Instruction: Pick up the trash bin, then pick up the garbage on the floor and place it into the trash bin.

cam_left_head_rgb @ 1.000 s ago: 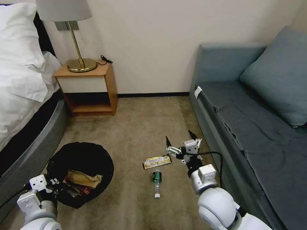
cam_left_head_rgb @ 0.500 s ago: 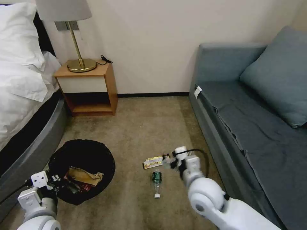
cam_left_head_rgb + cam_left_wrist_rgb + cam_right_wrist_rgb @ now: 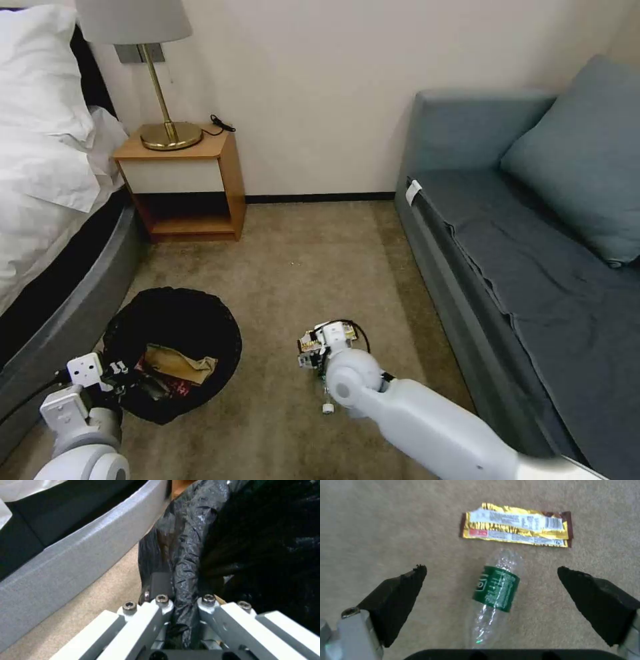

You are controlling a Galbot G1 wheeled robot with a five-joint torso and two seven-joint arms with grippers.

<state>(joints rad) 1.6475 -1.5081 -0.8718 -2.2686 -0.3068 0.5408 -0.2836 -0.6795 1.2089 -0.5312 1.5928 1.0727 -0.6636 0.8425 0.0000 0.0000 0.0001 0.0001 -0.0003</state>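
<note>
Bottle (image 3: 496, 590) lies on the carpet (image 3: 370, 525) directly under the right claw (image 3: 491, 580), whose black fingers (image 3: 400, 597) are spread wide on either side of it, not touching. Just beyond lies the gold wrapper (image 3: 516, 528). From the head, the right arm hides most of both. The left claw (image 3: 185, 602) is clenched on the bin (image 3: 175, 320) liner's rim, beside the bed (image 3: 47, 200); paper bag (image 3: 177, 363) and carton (image 3: 179, 387) sit inside.
</note>
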